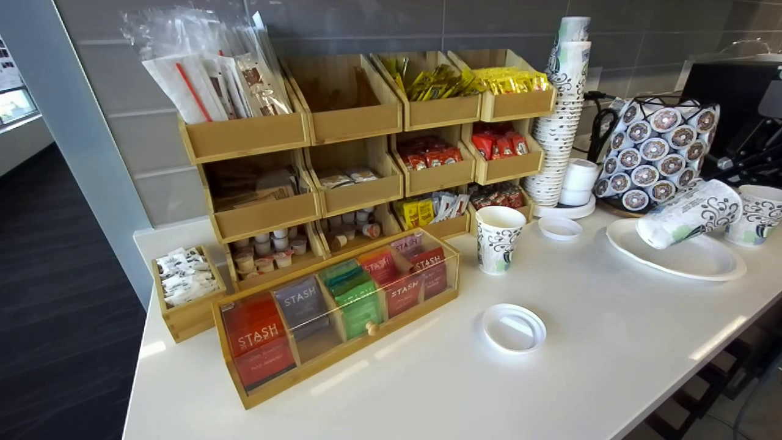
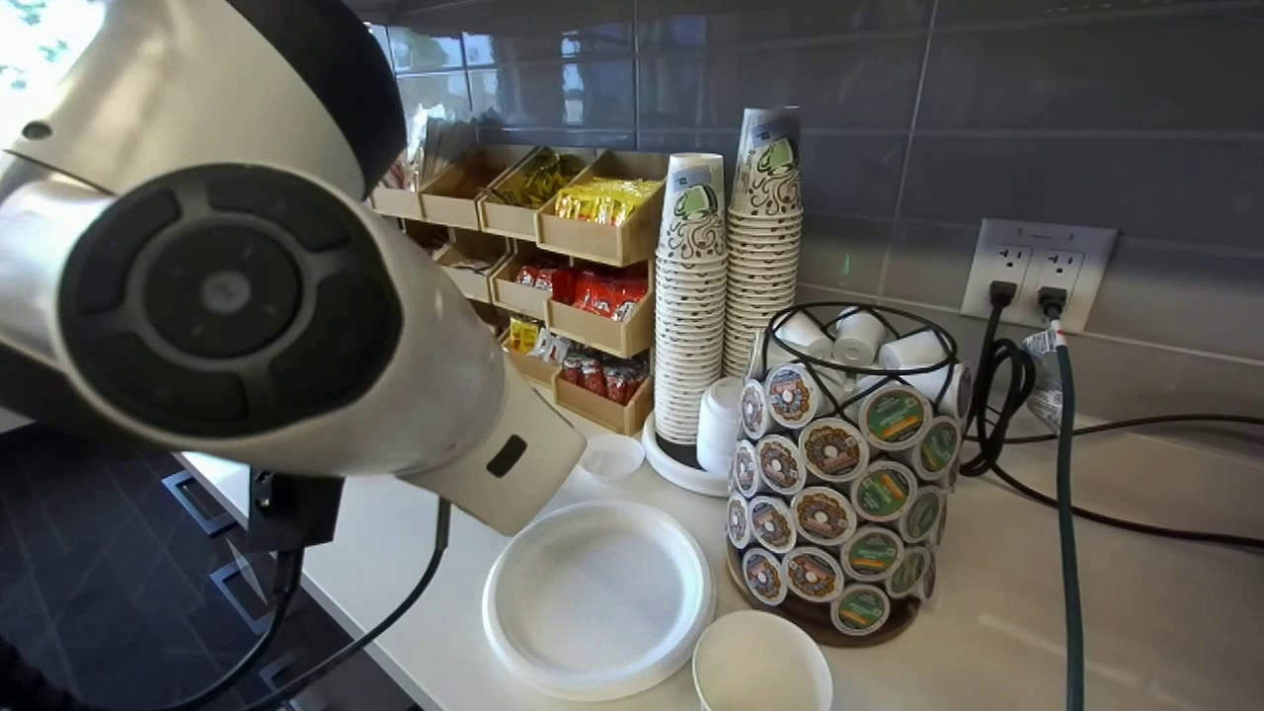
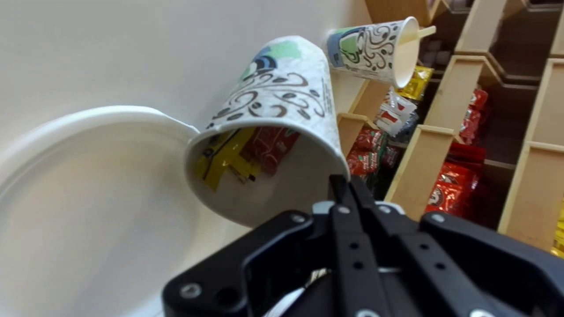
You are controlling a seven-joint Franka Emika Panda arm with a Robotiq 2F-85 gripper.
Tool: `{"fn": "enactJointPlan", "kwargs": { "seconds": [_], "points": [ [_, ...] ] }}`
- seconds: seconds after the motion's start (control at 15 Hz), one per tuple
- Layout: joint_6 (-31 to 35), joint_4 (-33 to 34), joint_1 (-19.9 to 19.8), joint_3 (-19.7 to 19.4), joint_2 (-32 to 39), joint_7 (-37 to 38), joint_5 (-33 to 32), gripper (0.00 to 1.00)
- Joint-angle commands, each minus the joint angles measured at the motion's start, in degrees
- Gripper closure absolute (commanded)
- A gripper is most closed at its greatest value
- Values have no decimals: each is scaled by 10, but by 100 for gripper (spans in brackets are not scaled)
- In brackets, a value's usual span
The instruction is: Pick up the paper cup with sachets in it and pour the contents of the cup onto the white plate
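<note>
Your end effector (image 3: 349, 179) is clamped on the paper cup (image 3: 282, 94) at its rim. Cup's tilted, mouth a bit higher than base; in an exterior view it overlaps the white plate (image 1: 702, 260), can't tell if touching. Yellow & red sachets (image 3: 225, 158) are inside. A 2nd cup (image 1: 760, 217) is on your desk (image 1: 427, 379), just beside the plate; a 3rd cup (image 1: 498, 244), w/ stick (image 3: 427, 31), stands upright nr the bins (image 1: 353, 126).

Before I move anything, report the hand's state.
Hand: closed, holding the tilted cup by its rim, sachets inside.
</note>
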Motion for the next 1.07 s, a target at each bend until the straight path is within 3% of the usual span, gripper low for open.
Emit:
{"fn": "enactJointPlan", "kwargs": {
  "seconds": [0.0, 0.53, 1.0],
  "points": [
    [-48, 27, 16, -41, 36, -81, 114, 99],
    [-134, 82, -21, -10, 177, -185, 326, 99],
    [-278, 141, -83, 23, 330, -186, 412, 99]
  ]
}}
